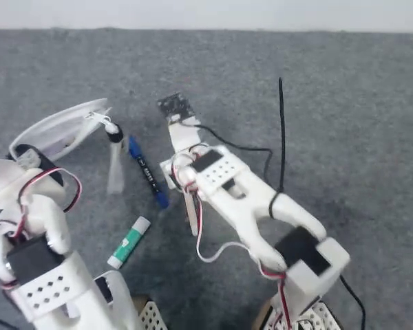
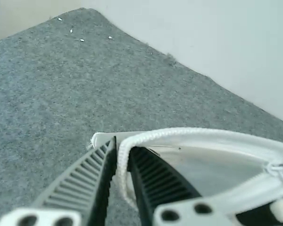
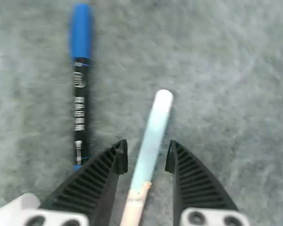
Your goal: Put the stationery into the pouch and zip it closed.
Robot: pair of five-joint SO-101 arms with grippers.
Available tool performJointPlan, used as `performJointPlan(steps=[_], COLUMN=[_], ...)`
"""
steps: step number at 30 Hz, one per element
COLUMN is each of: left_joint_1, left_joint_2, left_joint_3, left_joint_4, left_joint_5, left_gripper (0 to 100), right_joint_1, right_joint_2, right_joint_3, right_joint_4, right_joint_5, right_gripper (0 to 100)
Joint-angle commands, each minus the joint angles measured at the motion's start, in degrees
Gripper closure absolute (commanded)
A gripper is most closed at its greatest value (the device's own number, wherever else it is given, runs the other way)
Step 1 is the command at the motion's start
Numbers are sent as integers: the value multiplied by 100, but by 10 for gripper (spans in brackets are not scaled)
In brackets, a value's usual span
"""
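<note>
Carpet, grey and short-napped, covers the table; expect it to drag a little on anything you slide.

Pouch next: translucent soft plastic with a white woven zip band, held by its rim on the left arm's side, mouth open. Your left gripper is clamped on that rim, with the band pinched between the ribbed black fingers.

Right gripper stands near the middle of the table, jaws apart, straddling the pencil. That is the relation to watch. The pencil's long axis runs straight out from the wrist, between the two fingers and roughly parallel to them, with a gap showing on each side. Closing would take it across its narrow width, so you likely need no wrist turn. The pouch lies off to this gripper's left, beyond the pen.

Pencil is slim and round, with a pale blue-white coat and bare wood at the end nearest the wrist. Blue-capped pen lies just beside it, near parallel, with a smooth black barrel. Glue stick, a short white-and-green cylinder, lies between the two arms and looks likely to roll.
</note>
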Motion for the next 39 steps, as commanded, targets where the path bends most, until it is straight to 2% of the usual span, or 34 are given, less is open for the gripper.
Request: performJointPlan(steps=[1,12,17,22,30,39], left_joint_1=[-35,-35,-35,-35,-35,-35], left_joint_2=[-35,-35,-35,-35,-35,-35], left_joint_3=[-145,-145,-145,-145,-145,-145], left_joint_4=[-273,-273,-273,-264,-246,-255], left_joint_5=[114,114,114,114,114,114], left_gripper=[991,991,991,991,991,991], right_joint_1=[119,119,119,119,75,119], right_joint_2=[259,1684,1991,2018,1807,690], right_joint_3=[-976,-2145,-2312,-2409,-2541,-2549], right_joint_4=[620,760,769,919,1578,2466], right_joint_5=[-132,-123,246,264,264,246], right_gripper=[868,869,873,996,992,992])
